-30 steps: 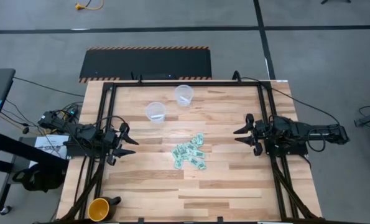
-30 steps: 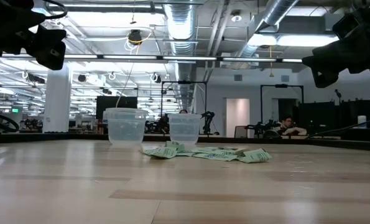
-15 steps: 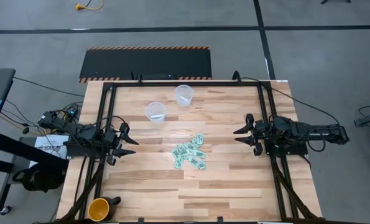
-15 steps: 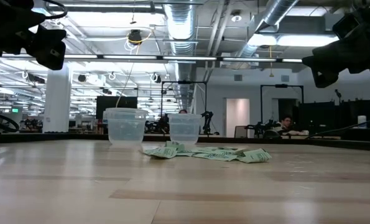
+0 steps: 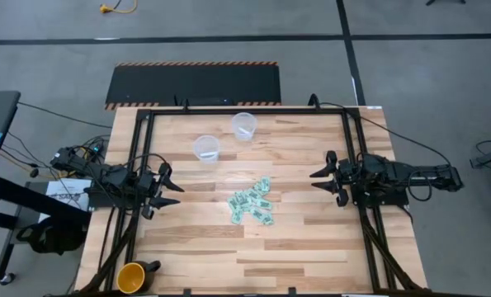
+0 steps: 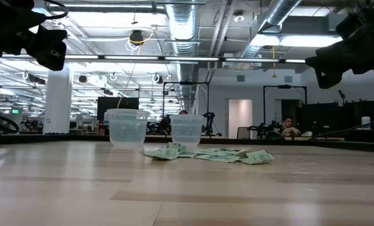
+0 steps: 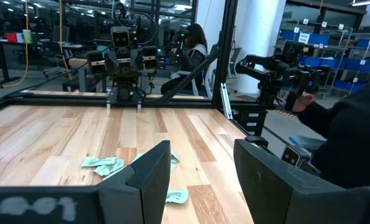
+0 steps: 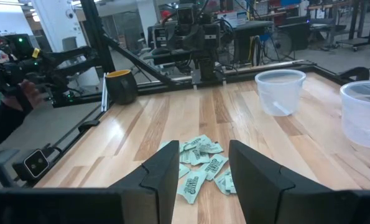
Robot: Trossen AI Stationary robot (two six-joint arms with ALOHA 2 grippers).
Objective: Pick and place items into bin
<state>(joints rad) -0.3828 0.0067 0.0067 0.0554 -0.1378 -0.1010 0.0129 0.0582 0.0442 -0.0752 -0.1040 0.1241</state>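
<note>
A heap of small mint-green and white wrapped items (image 5: pixel 252 205) lies on the wooden table's middle, also seen in the low view (image 6: pixel 212 155) and right wrist view (image 8: pixel 200 160). Two clear plastic tubs stand beyond it, one (image 5: pixel 206 148) to the far left, one (image 5: pixel 243 125) at the far middle. My left gripper (image 5: pixel 172 189) hovers open at the table's left edge, pointing level at the heap, its fingers (image 7: pixel 157 174) apart and empty. My right gripper (image 5: pixel 318 175) hovers open at the right edge, facing the heap, nothing between its fingers (image 8: pixel 166 171).
A yellow mug (image 5: pixel 132 277) stands at the table's near left corner. A black frame (image 5: pixel 245 110) runs around the table. A person's hand (image 8: pixel 29 93) shows off the table in the wrist views. Bare wood lies between each gripper and the heap.
</note>
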